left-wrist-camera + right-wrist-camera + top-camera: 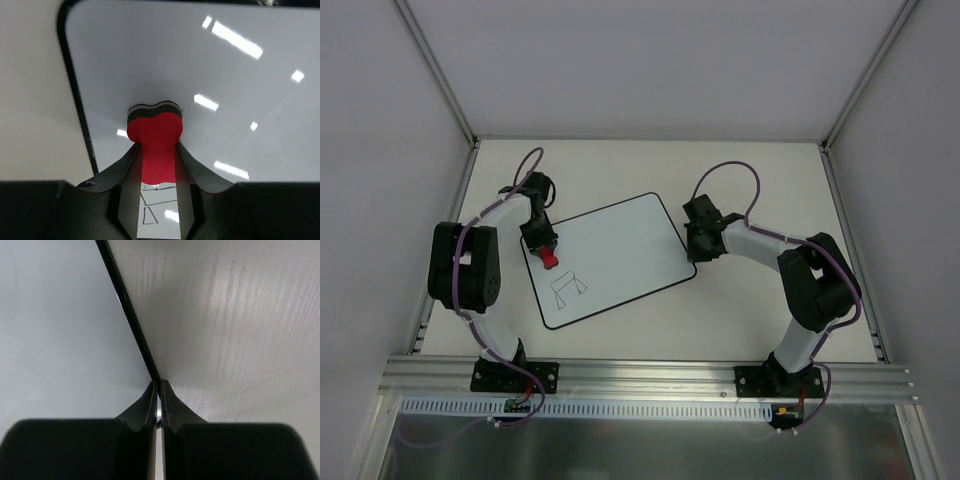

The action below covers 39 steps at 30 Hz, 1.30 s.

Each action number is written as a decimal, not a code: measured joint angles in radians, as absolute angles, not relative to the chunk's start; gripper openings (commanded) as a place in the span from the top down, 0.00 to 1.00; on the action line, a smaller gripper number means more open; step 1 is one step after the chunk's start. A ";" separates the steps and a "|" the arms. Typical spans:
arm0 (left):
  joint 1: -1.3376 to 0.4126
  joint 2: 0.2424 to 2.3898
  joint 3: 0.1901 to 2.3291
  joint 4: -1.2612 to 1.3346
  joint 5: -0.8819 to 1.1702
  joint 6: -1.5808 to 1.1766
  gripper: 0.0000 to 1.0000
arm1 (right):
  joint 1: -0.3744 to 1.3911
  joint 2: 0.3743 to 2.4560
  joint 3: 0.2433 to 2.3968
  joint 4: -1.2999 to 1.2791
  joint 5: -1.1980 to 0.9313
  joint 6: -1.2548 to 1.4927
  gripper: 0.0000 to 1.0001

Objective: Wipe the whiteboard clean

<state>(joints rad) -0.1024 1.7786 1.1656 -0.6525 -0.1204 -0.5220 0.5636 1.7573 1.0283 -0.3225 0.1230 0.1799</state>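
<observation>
Pinched in my left gripper (156, 150), the eraser (155, 129) sits on the whiteboard (225, 75). Next I should wipe toward the sketch (567, 285). My right gripper (159, 386) is pressed together.

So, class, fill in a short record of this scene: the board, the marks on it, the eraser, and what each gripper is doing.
whiteboard: lies flat and skewed on the table
sketch: black line drawing near the board's near left corner, not yet erased
eraser: red, bone-shaped, with a dark layer; beside the sketch, not on it
left gripper: shut on the eraser
right gripper: shut, tips at the board's black right border
</observation>
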 measured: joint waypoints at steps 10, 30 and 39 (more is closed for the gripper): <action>-0.381 1.726 1.098 -0.633 -0.102 -0.528 1.00 | 0.564 1.768 1.043 -0.338 0.122 0.171 1.00; -0.047 1.765 1.150 -0.636 -0.077 -0.491 1.00 | 0.564 1.768 1.044 -0.337 0.118 0.163 1.00; -0.214 1.595 0.942 -0.571 -0.106 -0.572 1.00 | 0.564 1.768 1.044 -0.337 0.115 0.160 1.00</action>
<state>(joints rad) -0.2142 1.5948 0.9424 -0.5713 -0.1062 -0.5724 0.5636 1.7679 1.0435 -0.3367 0.1154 0.1604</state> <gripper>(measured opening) 0.279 0.040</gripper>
